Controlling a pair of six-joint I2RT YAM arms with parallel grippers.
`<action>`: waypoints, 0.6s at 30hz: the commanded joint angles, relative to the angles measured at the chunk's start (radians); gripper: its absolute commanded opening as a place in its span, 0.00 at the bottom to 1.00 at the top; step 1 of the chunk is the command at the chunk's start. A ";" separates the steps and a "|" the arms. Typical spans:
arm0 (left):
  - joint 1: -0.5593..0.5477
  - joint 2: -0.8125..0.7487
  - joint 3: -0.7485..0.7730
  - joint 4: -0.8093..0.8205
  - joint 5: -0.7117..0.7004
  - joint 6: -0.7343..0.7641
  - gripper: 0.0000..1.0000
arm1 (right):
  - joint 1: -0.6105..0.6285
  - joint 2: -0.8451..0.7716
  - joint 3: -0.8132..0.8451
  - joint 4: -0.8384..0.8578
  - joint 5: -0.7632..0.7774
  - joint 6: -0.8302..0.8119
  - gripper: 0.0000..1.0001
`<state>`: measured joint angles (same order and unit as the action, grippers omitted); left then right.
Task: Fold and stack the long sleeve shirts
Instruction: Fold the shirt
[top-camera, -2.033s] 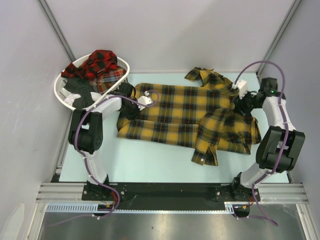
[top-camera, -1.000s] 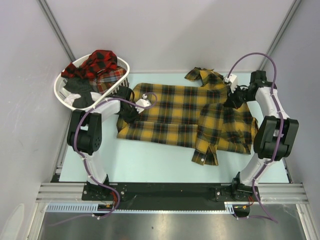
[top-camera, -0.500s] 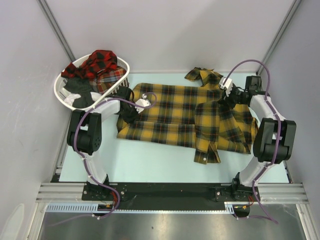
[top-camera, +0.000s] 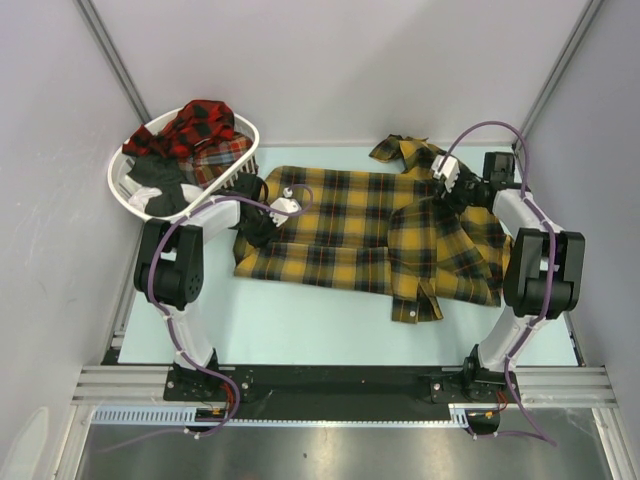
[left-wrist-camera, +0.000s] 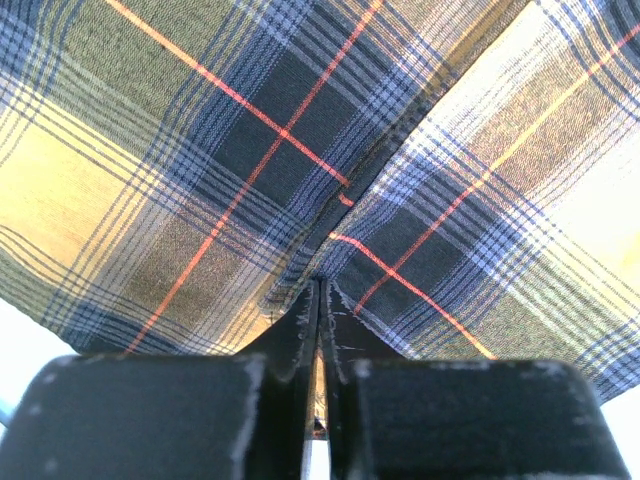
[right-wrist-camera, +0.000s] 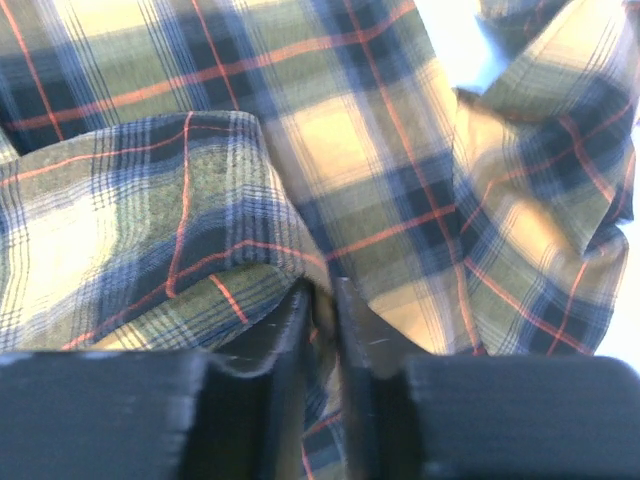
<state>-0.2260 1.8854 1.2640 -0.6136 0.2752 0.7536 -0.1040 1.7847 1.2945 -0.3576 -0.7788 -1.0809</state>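
A mustard-yellow plaid long sleeve shirt (top-camera: 350, 225) lies spread across the table, its collar (top-camera: 405, 152) end at the right and a cuffed sleeve (top-camera: 418, 305) hanging toward the front. My left gripper (top-camera: 262, 222) is shut on the shirt's left edge, pinching the cloth (left-wrist-camera: 330, 230). My right gripper (top-camera: 447, 195) is shut on a fold of the shirt's right side (right-wrist-camera: 300, 260) and holds it raised over the shirt's body. Red-and-black plaid shirts (top-camera: 200, 125) lie in the basket at the back left.
A white laundry basket (top-camera: 118, 178) stands at the back left corner, holding plaid shirts and dark cloth. Grey walls close the table on the left, back and right. Bare pale table (top-camera: 300, 315) shows in front of the shirt.
My right gripper has moved left and toward the back, dragging the shirt's right side over the body; the front sleeve shifted with it. The left arm has not moved.
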 joint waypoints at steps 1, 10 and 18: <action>0.013 -0.052 -0.008 0.002 0.018 -0.052 0.12 | -0.028 -0.002 0.025 -0.050 0.107 -0.030 0.37; 0.040 -0.247 0.029 -0.109 0.102 -0.089 0.57 | -0.276 -0.149 0.258 -0.621 0.160 0.087 0.87; -0.203 -0.238 -0.038 -0.123 0.226 -0.154 0.59 | -0.227 -0.085 0.082 -0.985 0.137 0.111 0.52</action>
<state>-0.3027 1.6371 1.2648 -0.7197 0.3939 0.6556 -0.3885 1.6466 1.5181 -1.1103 -0.6472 -1.0050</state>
